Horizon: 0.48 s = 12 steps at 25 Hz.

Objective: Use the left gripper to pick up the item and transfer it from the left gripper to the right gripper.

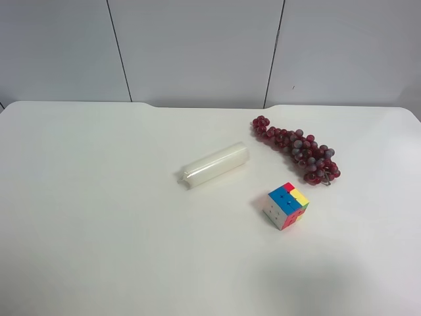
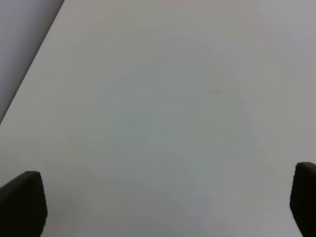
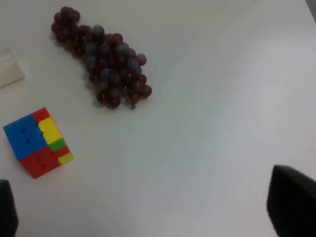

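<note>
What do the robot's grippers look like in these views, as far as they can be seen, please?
Very little shows. The left gripper appears only as two dark, matte fingertips with rounded corners at the frame's edges. The right gripper shows the same: black, blunt fingertips. No arms, cables or markings appear in any view.

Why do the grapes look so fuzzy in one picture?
Right wrist view: the grapes and cube are soft and blurry, with black fingertips dark. Exterior high view: both are sharper, under even light with faint shadows. Left wrist view: only plain white table.
</note>
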Available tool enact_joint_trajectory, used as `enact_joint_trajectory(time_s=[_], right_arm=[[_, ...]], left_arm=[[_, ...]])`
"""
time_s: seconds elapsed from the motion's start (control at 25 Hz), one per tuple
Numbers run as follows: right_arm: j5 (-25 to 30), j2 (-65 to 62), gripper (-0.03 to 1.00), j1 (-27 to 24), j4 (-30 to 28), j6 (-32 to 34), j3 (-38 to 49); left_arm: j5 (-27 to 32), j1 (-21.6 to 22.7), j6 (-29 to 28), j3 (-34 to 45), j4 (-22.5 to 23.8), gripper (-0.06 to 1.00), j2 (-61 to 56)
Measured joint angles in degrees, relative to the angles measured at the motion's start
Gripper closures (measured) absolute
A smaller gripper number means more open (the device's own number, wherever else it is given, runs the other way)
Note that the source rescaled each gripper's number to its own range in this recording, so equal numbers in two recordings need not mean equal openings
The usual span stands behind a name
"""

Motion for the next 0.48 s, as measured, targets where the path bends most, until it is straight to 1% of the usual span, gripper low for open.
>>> enact_joint_trajectory(time_s=[0.48], right_arm=[[0.00, 0.00, -0.03, 0.00, 0.00, 0.00, 0.00]], left_arm=[[0.00, 0.00, 0.00, 0.00, 0.00, -0.06, 0.00]])
